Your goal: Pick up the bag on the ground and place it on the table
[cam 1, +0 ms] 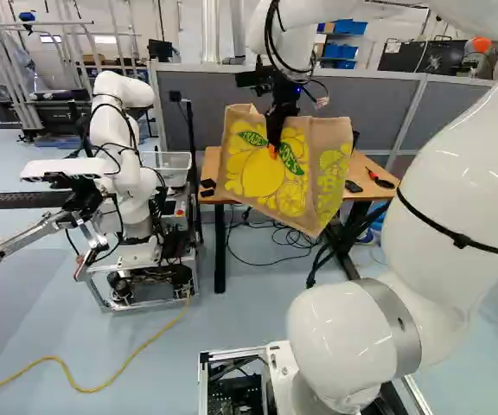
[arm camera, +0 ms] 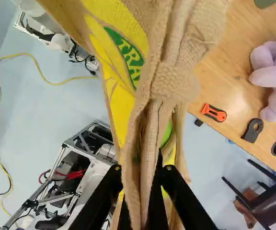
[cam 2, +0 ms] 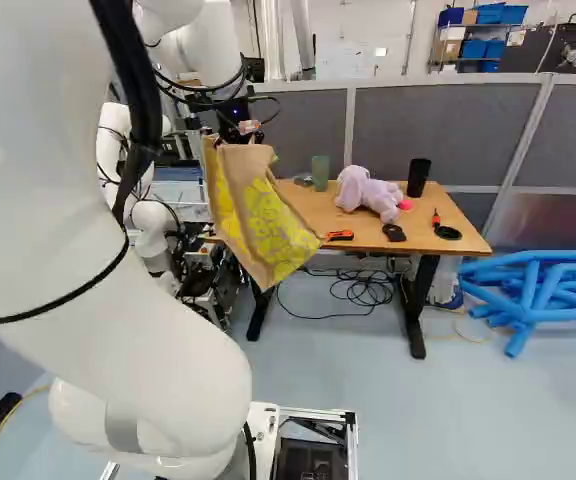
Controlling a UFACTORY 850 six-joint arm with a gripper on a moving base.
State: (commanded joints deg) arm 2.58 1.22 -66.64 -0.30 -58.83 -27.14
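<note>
Between the hand's [cam 1: 273, 149] fingers [arm camera: 101, 197], the hanging bag [cam 1: 328, 177]

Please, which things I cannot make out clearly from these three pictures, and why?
- Inside of the bag: all views; its sides and pinched folds hide it.
- Plush toy: behind the bag in the left base view, cut by the edge in the wrist view.
- Small black piece: wrist view, too small.

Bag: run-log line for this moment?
bag: hanging, off the ground | end effector: shut on bag | table: soft toy on it | bag placement: not yet done
</note>
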